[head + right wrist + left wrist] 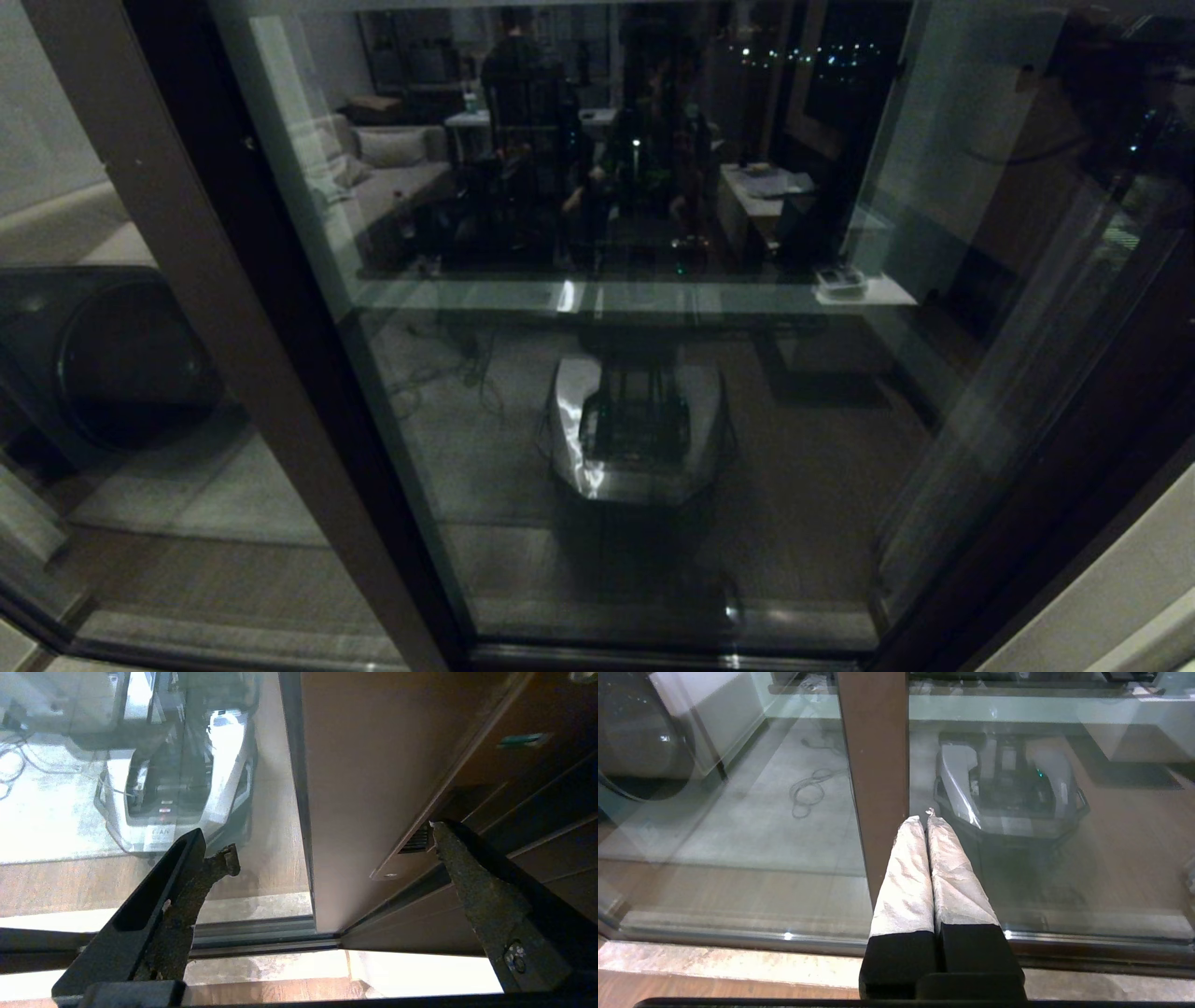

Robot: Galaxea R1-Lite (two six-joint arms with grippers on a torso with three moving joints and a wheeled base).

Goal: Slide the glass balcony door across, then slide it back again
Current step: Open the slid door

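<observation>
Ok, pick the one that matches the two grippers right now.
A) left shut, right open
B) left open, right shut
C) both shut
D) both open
A: the left gripper has its wrapped fingers pressed together in front of a brown post, while the right gripper has its jaws spread wide at the glass balcony door stile.

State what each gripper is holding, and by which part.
Nothing. The left gripper is shut empty before a brown post; the right gripper is open beside the door stile.
</observation>
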